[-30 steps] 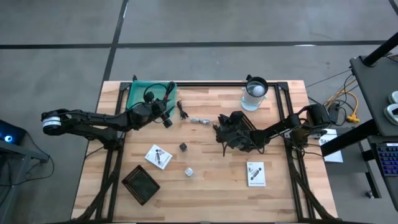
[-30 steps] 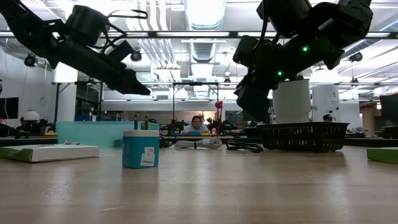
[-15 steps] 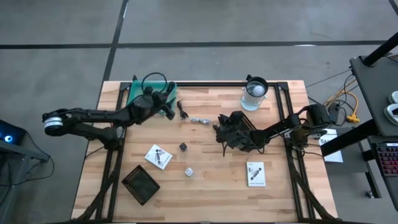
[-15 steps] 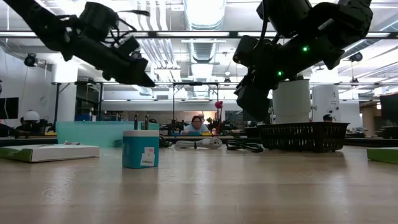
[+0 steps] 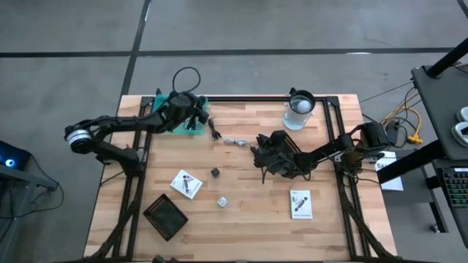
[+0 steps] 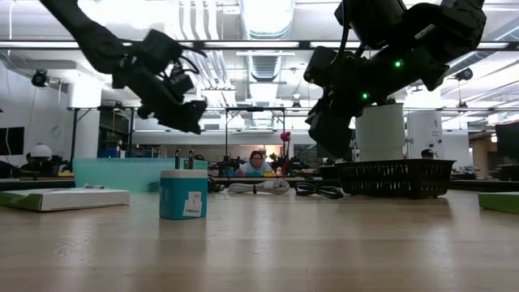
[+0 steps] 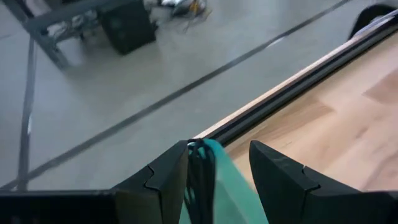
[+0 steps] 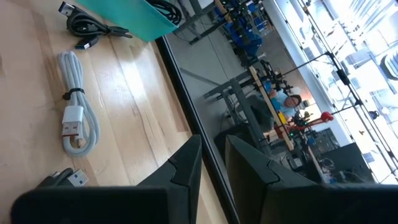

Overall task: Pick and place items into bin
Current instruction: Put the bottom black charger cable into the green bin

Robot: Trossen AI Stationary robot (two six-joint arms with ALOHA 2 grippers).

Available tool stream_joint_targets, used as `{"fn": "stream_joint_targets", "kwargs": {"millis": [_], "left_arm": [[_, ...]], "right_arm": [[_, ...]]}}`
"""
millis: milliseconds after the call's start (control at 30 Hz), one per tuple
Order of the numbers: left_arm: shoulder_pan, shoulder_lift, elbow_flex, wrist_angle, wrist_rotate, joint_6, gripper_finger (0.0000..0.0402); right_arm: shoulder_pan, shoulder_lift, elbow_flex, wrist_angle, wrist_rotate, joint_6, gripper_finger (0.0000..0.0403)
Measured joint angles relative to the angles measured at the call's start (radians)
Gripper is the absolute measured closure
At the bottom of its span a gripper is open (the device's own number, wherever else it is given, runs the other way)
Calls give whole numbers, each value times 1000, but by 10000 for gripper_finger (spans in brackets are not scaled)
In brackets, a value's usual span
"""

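Note:
My left gripper (image 5: 197, 119) hangs over the green bin (image 5: 162, 109) at the table's far left and is part open and empty, a thin black cable (image 5: 186, 76) lying in the bin below. In the left wrist view the bin's rim (image 7: 219, 182) lies right below the fingers. Loose on the wood lie another black cable (image 5: 214, 130), a white cable (image 5: 235, 142), a dark cube (image 5: 216, 172), a white cube (image 5: 221, 201) and two white packets (image 5: 186, 183) (image 5: 300, 204). My right gripper (image 5: 257, 153) waits at mid-table, raised, its fingers (image 8: 186, 163) a narrow gap apart with nothing between them. My left gripper has nothing between its two fingers, the black cable's strands (image 7: 199, 169) lying in the bin beyond them. The fingers reach in from the table's left, slanting a little down. The arm's own wire arches beyond the gripper past the table's far edge, clear of table and bin.
A clear cup with a white ball (image 5: 298, 108) stands at the far edge, right of centre. A black square tray (image 5: 165, 216) sits near the front left. Dark metal rails (image 5: 248, 98) frame the tabletop. In the low view a person (image 6: 256, 162) sits far behind the table.
My left gripper has swung toward the table's far edge, from beside the bin to above it, rolling as it went. The arm's own wire has gone with it, and its loop now reaches past the far edge.

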Motion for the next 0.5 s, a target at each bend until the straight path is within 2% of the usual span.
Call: {"fn": "stream_joint_targets", "kwargs": {"millis": [300,500], "left_arm": [[58,153,135,-134,11,-1,245],[77,216,168,-142,-14,-1,245]], "right_arm": [[0,0,0,-1,0,2,342],[0,0,0,-1,0,2,342]]}}
